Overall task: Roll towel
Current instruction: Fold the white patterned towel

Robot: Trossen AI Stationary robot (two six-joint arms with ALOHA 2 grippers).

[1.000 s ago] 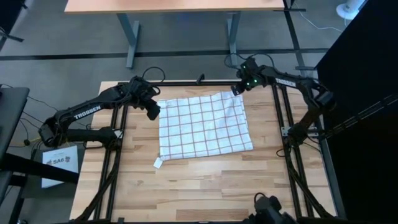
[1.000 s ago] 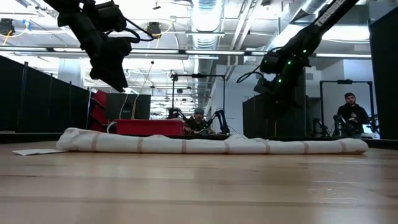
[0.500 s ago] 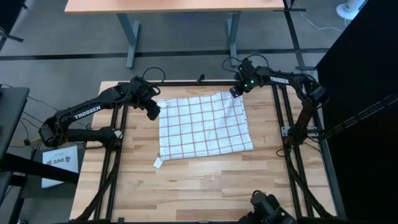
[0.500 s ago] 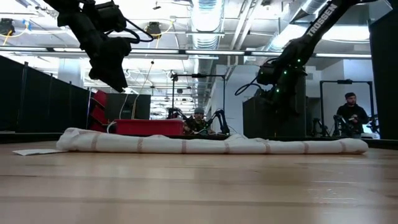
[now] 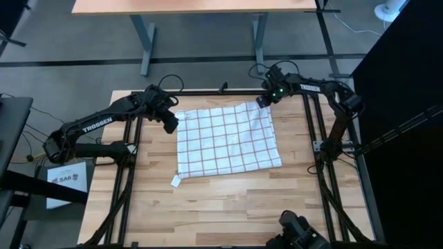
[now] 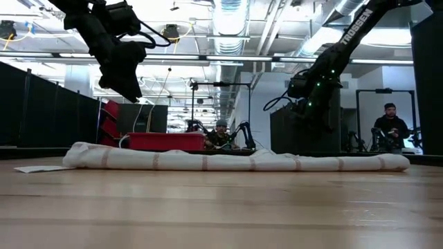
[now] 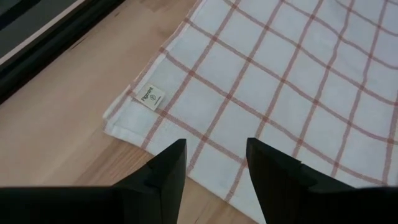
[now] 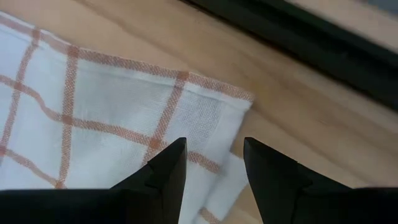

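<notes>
Since a second ago only the right arm has shifted, its wrist swinging a little nearer the towel's far right corner, while the left arm and the cloth lie as they did. At the bench's (image 5: pixel 208 207) far left, the left gripper (image 5: pixel 169 125) hangs above the wood just off the towel's (image 5: pixel 225 138) far left corner, lifted clear of the cloth in the low view (image 6: pixel 129 88); its own camera shows the two dark fingers (image 7: pixel 169 167) parted with nothing between them, checked cloth and a small printed label (image 7: pixel 149 97) beneath. The towel lies flat and unrolled across the middle of the bench, nearer the far edge than the near one, slightly skewed, with a small white tag (image 5: pixel 176 182) poking out at its near left corner; from table height it reads as a low white ridge (image 6: pixel 235 162). At the far right, the right gripper (image 5: pixel 263 102) hovers over the towel's far right corner, raised above it in the low view (image 6: pixel 303 104), fingers (image 8: pixel 163 168) likewise spread and holding nothing, the corner of the cloth directly below them. Beyond the bench, a person (image 6: pixel 390 128) stands at the right of the room.
</notes>
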